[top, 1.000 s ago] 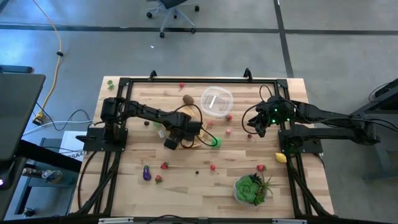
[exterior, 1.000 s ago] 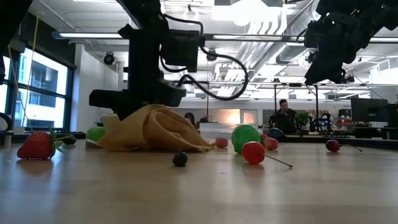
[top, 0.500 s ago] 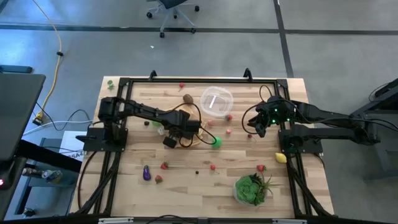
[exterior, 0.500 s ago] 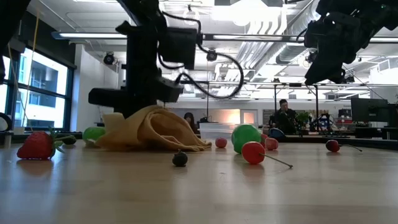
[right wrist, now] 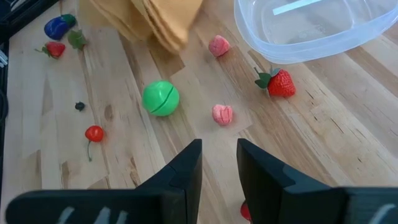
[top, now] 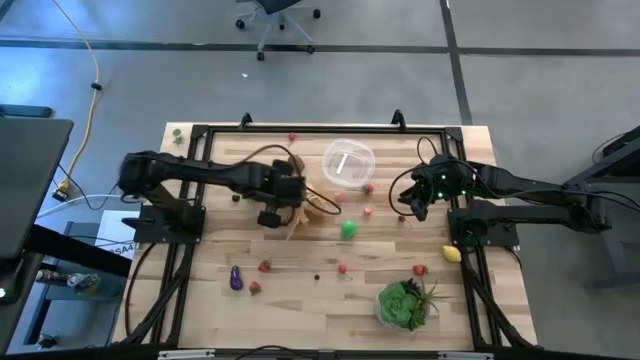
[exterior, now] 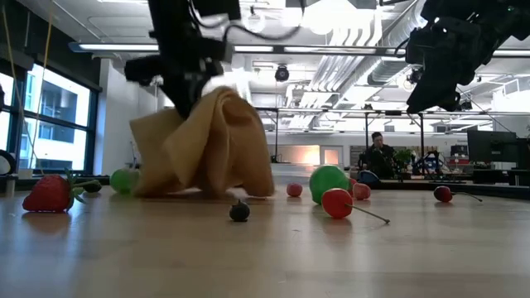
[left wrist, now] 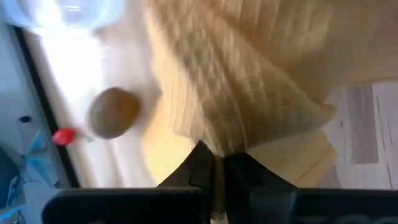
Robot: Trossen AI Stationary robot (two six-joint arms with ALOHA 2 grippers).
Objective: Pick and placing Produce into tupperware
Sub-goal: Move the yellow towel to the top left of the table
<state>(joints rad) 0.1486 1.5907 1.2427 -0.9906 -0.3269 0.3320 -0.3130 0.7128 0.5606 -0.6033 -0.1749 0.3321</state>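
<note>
**Cloth lifted, produce exposed**

The left gripper pinches the soft cloth with closed jaws. The right gripper hovers, jaws parted, empty. The green lime lies on the desk below the tupperware; light, hard, round, likely rolls: grip across its middle.

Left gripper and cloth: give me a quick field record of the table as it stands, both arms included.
left gripper: shut on the cloth, one end lifted, the rest trailing on the table
right gripper: hovering, fingers apart, holding nothing
tupperware: no produce visible inside
green lime: on the table beside the cloth
kiwi: on the table near the cloth
</note>
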